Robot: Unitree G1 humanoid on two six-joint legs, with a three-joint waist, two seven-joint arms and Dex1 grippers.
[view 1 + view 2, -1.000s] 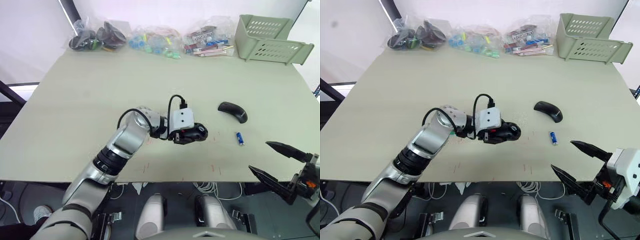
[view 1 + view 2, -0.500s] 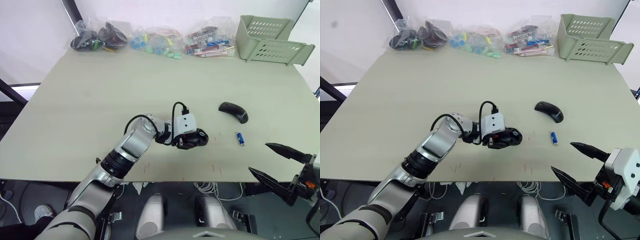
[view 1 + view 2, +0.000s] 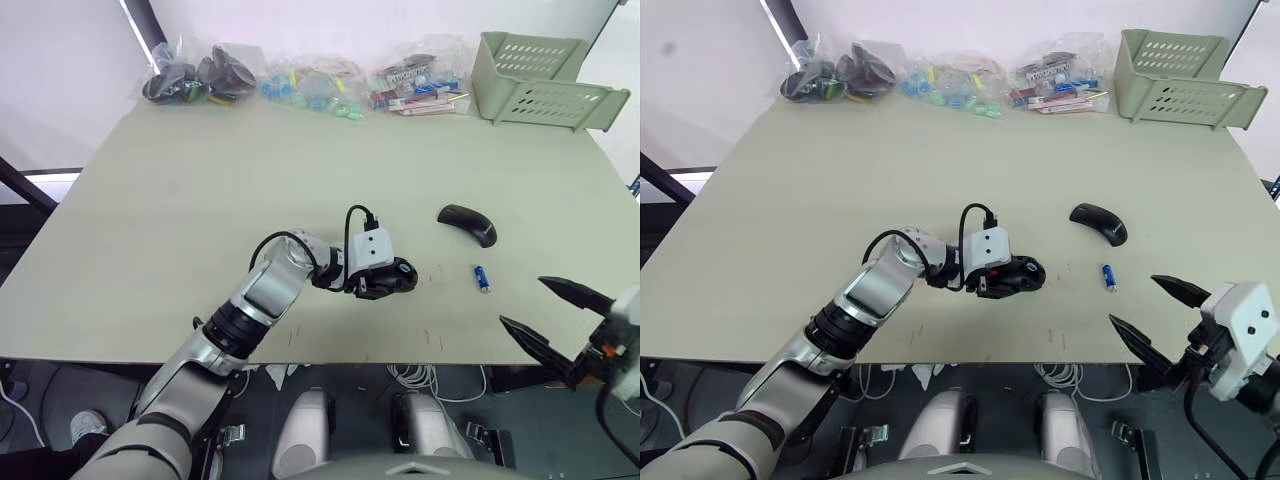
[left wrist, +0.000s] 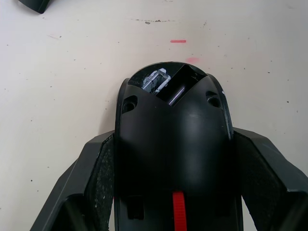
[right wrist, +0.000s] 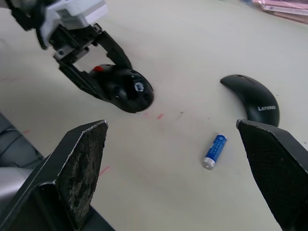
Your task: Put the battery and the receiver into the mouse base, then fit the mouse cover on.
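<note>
The black mouse base (image 3: 393,277) with its red patch lies on the table's middle front, and my left gripper (image 3: 385,283) is shut on its sides. In the left wrist view the fingers (image 4: 91,183) flank the mouse base (image 4: 173,130), whose open recessed compartment faces away. The blue battery (image 3: 481,278) lies to its right, and the glossy black mouse cover (image 3: 467,224) rests behind that. My right gripper (image 3: 520,300) hangs open at the table's front right edge, short of the battery (image 5: 214,150) and the mouse cover (image 5: 251,98). The receiver is out of view.
A green slotted basket (image 3: 540,75) stands at the back right corner. Clear bags of small parts (image 3: 310,82) and a bag of dark items (image 3: 195,75) line the back edge. Small red marks dot the table near the front.
My left gripper drew the mouse base slightly right and then held still. My right gripper sank a little toward the table's front edge, still open.
</note>
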